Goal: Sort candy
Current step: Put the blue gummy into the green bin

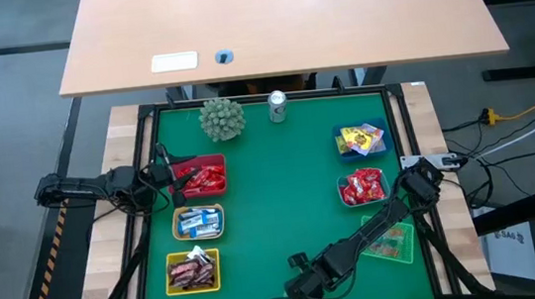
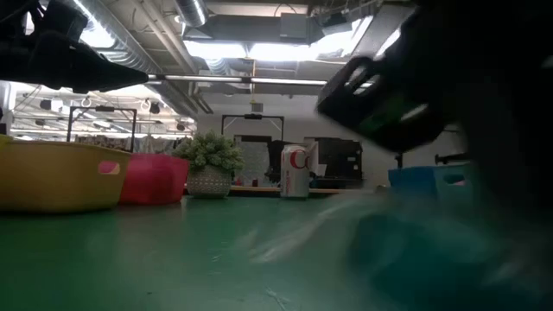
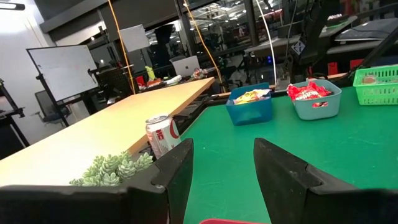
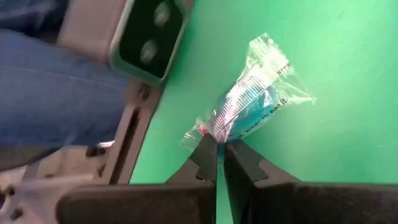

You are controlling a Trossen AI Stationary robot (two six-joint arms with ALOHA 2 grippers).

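Note:
A blue-white candy (image 4: 252, 102) in a clear wrapper lies on the green mat near the table's near edge. My right gripper (image 4: 219, 148) is shut on one end of it, and in the high view this gripper (image 1: 299, 293) covers it. In the low view the candy (image 2: 380, 238) is only a blur close to the lens. My left gripper (image 3: 222, 165) waits open at the table's left side, above the red basket (image 1: 201, 176), pointing level across the table. My right gripper pinches the candy's twisted wrapper end (image 4: 208, 130) between its two fingertips. The fingers slant down from above, roughly in line with the candy's length. The rest of the candy stretches away from the fingers and seems to lie on the mat.
On the left stand the red basket, a basket (image 1: 198, 220) of blue-white candy and a yellow basket (image 1: 194, 271) of brown candy. On the right are a blue basket (image 1: 360, 140), a pale basket (image 1: 362, 187) and a green basket (image 1: 392, 241). A spiky plant (image 1: 221, 118) and a can (image 1: 277, 107) stand at the far edge.

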